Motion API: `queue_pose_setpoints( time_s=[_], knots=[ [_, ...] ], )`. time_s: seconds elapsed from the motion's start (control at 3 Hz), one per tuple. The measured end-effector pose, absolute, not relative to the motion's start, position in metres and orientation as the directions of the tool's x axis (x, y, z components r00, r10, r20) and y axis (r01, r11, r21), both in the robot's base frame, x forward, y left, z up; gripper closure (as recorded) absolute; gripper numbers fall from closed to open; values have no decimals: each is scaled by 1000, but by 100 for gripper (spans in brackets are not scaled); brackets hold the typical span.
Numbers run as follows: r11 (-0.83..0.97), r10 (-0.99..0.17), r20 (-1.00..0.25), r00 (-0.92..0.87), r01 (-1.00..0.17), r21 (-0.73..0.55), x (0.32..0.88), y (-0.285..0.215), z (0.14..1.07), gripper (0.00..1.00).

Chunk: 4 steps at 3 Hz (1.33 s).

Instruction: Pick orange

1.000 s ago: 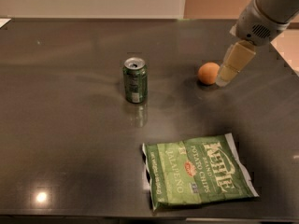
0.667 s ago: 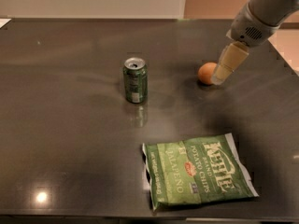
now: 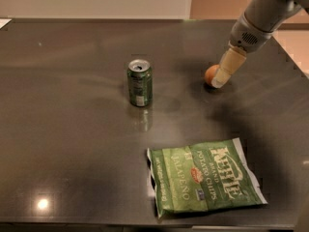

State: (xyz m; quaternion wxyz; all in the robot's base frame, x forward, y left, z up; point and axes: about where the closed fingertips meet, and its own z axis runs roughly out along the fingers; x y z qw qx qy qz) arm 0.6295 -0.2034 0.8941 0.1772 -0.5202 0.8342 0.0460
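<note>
Nearest, at 5 o'clock from the table's (image 3: 63, 129) centre: green chip bag (image 3: 205, 182) lying flat, print up, well apart from everything else. Not part of the job.

Mid-table, about 11 o'clock from centre: green soda can (image 3: 140, 82), upright, tab end up, standing alone.

Farther, at 3 o'clock from the can: the orange (image 3: 211, 74) rests on the dark tabletop, near the right-hand side. Only its left part shows; the rest is hidden behind the gripper (image 3: 219, 80).

Gripper comes down at a slant from 1 o'clock, its pale tip still some way above the tabletop on the orange's 3 o'clock side. Whether it is spread or closed up, I cannot tell from this view. Grey arm (image 3: 263, 13) runs off the top right corner.

Handling judgement: the fruit is likely light, firm with slight give, matte skin giving fair friction. Being round, it could roll if nudged from one side. Best taken across its widest middle, squarely on opposite sides, with moderate squeeze
</note>
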Motion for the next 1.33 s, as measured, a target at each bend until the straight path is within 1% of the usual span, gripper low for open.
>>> queue_pose_setpoints(
  time_s=[1.0,1.33],
  knots=[
    [465,-857,-273,-437,-884,-46,650,-209,858,0],
    [463,-863,-249,-439,-886,-42,650,-212,849,16]
  ],
)
